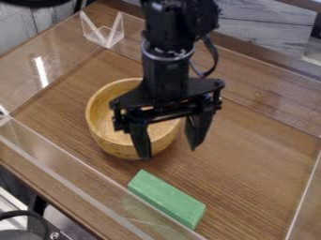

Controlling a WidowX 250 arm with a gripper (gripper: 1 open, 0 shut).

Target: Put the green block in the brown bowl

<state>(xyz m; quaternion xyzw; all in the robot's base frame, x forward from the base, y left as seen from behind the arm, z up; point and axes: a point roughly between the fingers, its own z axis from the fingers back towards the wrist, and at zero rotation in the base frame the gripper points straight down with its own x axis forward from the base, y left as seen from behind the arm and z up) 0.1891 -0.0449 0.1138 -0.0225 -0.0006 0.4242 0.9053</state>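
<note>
Hovering jaws spread empty above brown bowl (115,120), green block (167,198) near table (251,141) edge.

Dark brown wood-grain tabletop (269,141), planks running diagonally, glossy with some glare at the far side. Clear acrylic walls (75,192) border it along the left, near and right edges. Resting on it: round light tan wooden bowl (105,112) left of centre, thick rim, partly hidden by the arm in front. Flat light green rectangular block (167,198) lies flat near the front edge, angled, close to the bowl but not touching. Small clear plastic folded stand (100,30) at far left corner.
</note>
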